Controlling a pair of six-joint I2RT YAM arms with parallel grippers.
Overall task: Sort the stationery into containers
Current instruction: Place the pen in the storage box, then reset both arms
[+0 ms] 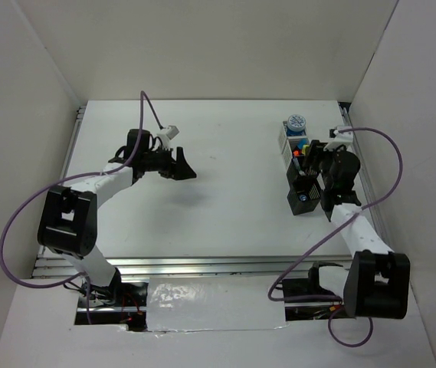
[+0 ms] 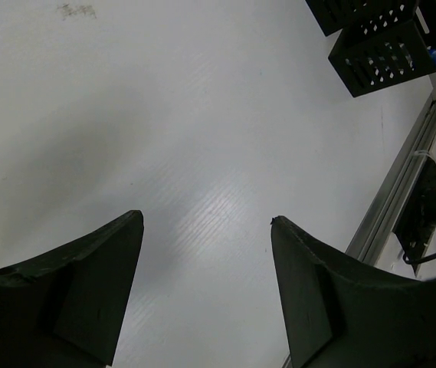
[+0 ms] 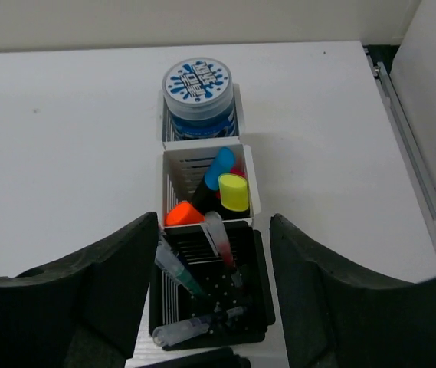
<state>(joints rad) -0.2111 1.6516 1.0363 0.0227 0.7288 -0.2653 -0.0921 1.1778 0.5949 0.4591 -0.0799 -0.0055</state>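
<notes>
At the near edge of the desk point(image 1: 233, 222) both bases are bolted. The left arm is folded at the elbow and reaches over the left half of the desk. The left tool point(image 2: 206, 221) is held above the surface and aimed toward the right edge, its fingers spread wide with nothing between them. The right arm is stretched along the right edge with its wrist tipped down. The right tool point(image 3: 214, 221) is poised over the bins, opened less wide and gripping nothing.

All the stationery that is seen lies in a row of bins by the right edge, running toward the far right corner. In the black bin point(image 3: 262, 291), second nearest, pens point(image 3: 178, 270) are leaned and crossed. They are judged light, stiff and slippery, apt to roll, and best pinched across the mid-shaft. In the white bin point(image 3: 247, 172) behind it, highlighters point(image 3: 234, 192) are stood with blue, yellow and orange caps upward. They are judged light and rigid with smooth barrels, so a hold below the cap is preferred, since a cap may pull off. In the far bin point(image 3: 238, 115), a blue jar is stood with its printed lid upward. It is judged firm and somewhat heavier, and it fits its bin closely, so little room is left for fingers around the rim.

From this layout the sorting is judged complete or nearly so.
</notes>
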